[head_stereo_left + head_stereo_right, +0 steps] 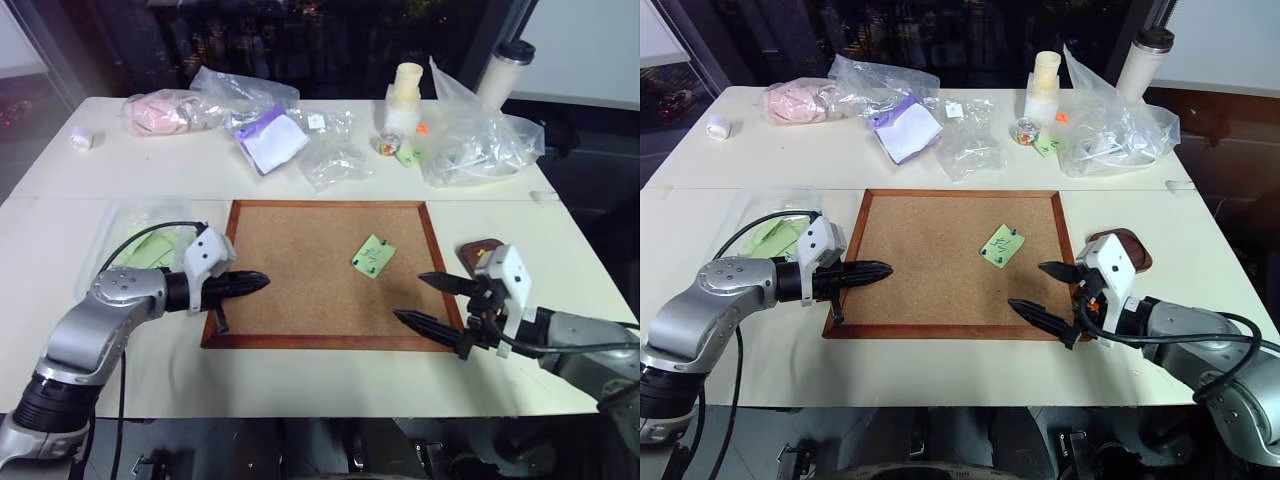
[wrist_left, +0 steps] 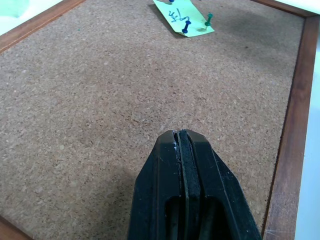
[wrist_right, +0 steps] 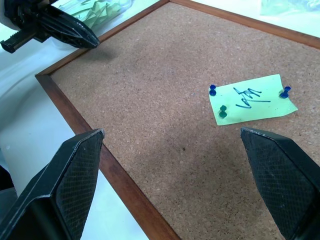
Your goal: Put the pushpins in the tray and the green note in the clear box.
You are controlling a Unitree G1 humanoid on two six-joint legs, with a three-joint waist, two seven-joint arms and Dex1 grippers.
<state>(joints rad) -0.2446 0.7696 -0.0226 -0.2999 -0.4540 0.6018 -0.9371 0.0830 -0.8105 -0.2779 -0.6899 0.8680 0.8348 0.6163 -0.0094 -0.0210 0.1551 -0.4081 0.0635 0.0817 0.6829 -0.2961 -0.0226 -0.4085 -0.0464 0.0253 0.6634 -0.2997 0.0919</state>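
Working the first of the tiny blue and green pushpins [image 3: 223,112] out of the small light green square note [image 1: 373,255], pinned right of centre on the wood-framed corkboard [image 1: 300,275], I'd bring my right pincer [image 1: 430,303], fingers spread wide and empty, squarely over one pin head and close gently. My left pincer [image 1: 250,284] hovers pressed shut, holding nothing, over the board's left edge; the glossy dark brown oblong tray [image 1: 482,249] sits just beyond my right wrist and the shallow clear plastic box [image 1: 108,238] lies left of the board on the bench.
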